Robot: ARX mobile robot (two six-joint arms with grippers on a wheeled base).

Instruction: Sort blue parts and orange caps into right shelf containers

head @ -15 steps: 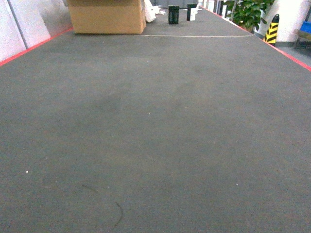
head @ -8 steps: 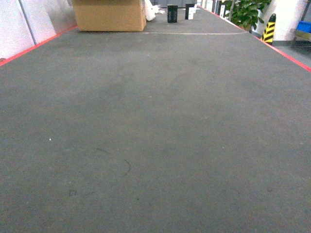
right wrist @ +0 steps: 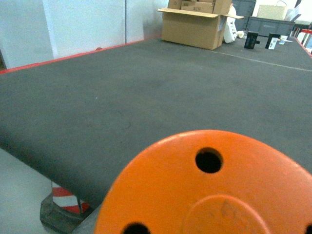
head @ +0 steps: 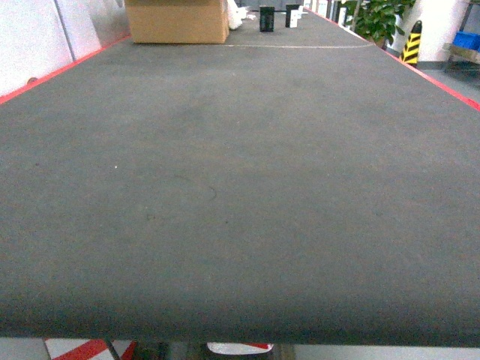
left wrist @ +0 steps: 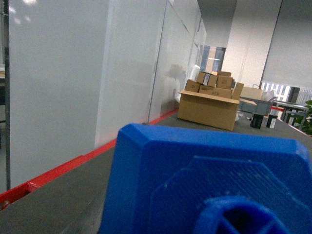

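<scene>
On my right wrist view an orange cap (right wrist: 214, 190) fills the foreground, its holed flat face toward the lens, probably held; I cannot see either gripper's fingers. A blue part (left wrist: 204, 180) blocks the left wrist view. Beyond lie the grey table (head: 240, 187) and a cardboard box (head: 176, 20).

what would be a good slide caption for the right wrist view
Orange cap with round holes fills the foreground close to the camera, above the near edge of the long grey red-trimmed table, cardboard box at its far end.
</scene>
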